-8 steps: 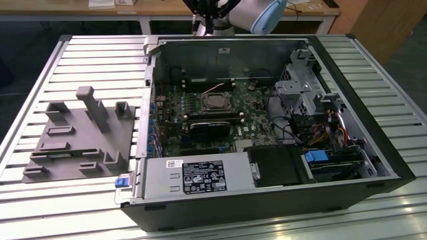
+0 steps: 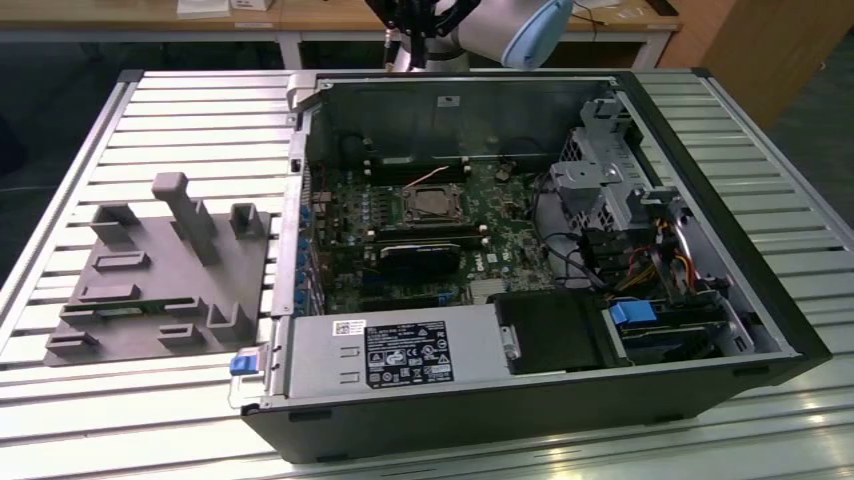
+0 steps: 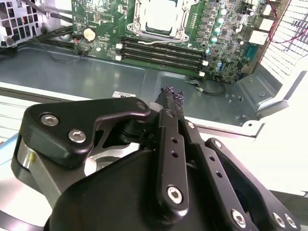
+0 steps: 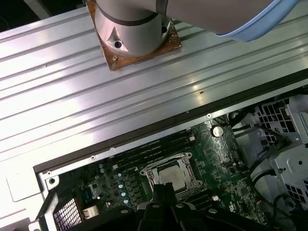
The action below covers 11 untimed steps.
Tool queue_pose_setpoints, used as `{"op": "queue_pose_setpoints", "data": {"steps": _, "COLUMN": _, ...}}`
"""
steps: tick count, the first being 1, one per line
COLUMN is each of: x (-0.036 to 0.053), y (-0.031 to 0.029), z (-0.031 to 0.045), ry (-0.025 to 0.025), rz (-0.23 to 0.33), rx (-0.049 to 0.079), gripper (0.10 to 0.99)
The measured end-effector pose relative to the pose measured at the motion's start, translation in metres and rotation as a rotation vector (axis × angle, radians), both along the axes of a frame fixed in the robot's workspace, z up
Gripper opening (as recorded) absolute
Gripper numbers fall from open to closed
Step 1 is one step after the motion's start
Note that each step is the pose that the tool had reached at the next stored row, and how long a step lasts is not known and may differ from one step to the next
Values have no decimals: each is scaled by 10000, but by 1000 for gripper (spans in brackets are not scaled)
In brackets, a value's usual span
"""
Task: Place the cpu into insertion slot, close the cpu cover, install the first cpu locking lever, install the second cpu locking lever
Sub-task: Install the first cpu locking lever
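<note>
In the first wrist view, the closed tool [image 4: 163,188] partly hides the cpu [image 4: 176,174].

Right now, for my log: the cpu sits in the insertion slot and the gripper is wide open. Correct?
Only partly. The cpu does sit in the insertion slot, but the gripper is shut, with nothing held, as the second wrist view shows.

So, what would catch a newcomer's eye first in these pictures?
Probably the open black computer case on the ribbed metal table, its green circuit board exposed. At the board's middle, a pale silver-grey square cpu sits in the silvery-rimmed insertion slot; the black gripper, shut, points towards it from well clear. A grey moulded fixture plate lies at the exterior view's left.
</note>
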<state>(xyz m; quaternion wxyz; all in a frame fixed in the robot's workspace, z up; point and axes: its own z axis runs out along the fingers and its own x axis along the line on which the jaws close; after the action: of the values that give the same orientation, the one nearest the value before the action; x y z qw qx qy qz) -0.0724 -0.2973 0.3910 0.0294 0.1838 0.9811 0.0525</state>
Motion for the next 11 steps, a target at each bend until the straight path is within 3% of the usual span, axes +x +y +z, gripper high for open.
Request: {"op": "queue_pose_setpoints", "data": {"steps": 11, "x": 52, "y": 0, "z": -43, "ry": -1, "rz": 17, "rx": 1, "gripper": 102}}
